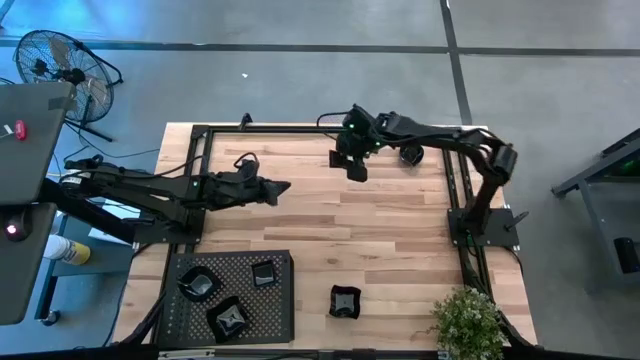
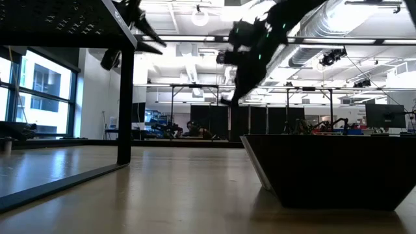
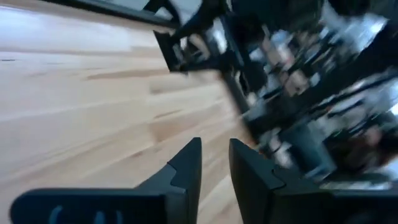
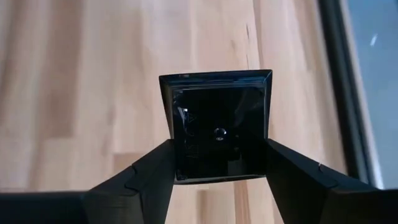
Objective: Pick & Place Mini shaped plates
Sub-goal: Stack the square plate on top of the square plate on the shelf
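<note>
- Currently three small glossy black plates (image 1: 228, 296) sit on the large black perforated rectangular tray (image 1: 180, 322) at the near left corner of the pale wooden plank worktop (image 1: 400, 240); judged from this, the task is partly done.
- One more small black angular plate (image 1: 344, 301) lies alone on the bare wood, just right of the tray, not yet placed.
- Right gripper (image 4: 219, 163) hangs over the far middle of the worktop, its fingers clamped on a square glossy black plate (image 4: 219, 124), one finger on each opposite side edge.
- That held plate: square, raised rim with mitred corners, flat mirror-like floor carrying bright reflections and a small central glint. Lifted clear of the wood as far as the wrist view shows.
- A further dark rounded object (image 1: 410, 155) lies near the right arm at the far edge; too small to tell if it is a plate.
- Left gripper (image 3: 215, 163) hovers over the left-centre worktop, fingers parted by a narrow gap, nothing between them.
- Left to do, by my reckoning: carry the held square plate to the tray, then fetch the lone one.
- Potted green plant (image 1: 467, 322) stands at the near right corner, clear of the work.
</note>
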You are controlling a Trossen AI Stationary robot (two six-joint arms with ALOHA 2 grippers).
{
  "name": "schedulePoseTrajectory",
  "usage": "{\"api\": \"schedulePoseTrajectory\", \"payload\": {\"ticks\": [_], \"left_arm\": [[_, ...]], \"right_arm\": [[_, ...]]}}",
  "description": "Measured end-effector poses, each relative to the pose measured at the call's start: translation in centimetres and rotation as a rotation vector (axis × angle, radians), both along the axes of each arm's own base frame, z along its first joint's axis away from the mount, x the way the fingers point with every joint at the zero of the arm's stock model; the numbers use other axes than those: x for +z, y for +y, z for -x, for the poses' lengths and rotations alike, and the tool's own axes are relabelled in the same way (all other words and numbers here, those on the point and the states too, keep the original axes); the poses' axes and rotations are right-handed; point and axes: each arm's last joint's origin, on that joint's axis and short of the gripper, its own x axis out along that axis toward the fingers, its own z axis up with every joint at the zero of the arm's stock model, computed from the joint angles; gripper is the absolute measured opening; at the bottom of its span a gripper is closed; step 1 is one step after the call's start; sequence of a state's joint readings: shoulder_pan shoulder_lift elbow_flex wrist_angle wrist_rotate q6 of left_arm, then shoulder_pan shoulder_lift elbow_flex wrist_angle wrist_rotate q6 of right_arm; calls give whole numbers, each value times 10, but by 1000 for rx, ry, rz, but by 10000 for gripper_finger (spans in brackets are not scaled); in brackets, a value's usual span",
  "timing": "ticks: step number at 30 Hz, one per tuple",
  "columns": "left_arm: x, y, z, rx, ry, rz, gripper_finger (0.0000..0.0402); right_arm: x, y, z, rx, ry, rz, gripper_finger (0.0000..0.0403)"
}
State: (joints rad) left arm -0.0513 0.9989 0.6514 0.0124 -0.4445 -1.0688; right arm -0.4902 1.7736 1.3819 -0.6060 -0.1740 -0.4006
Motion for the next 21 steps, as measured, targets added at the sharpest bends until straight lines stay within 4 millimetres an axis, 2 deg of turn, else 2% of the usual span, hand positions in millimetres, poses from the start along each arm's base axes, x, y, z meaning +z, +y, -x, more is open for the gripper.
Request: {"api": "schedulePoseTrajectory", "payload": {"ticks": [7,11,16,21], "left_arm": [[18,4,-4,89,-238,75,138],[24,9,-6,68,-324,113,150],[23,12,-18,27,-351,124,152],[20,11,-36,6,-310,123,152]], "right_arm": [[49,45,0,112,-147,116,220],[68,71,-3,154,-229,182,220],[80,97,-8,179,-290,253,220],[81,113,-12,187,-295,283,220]]}}
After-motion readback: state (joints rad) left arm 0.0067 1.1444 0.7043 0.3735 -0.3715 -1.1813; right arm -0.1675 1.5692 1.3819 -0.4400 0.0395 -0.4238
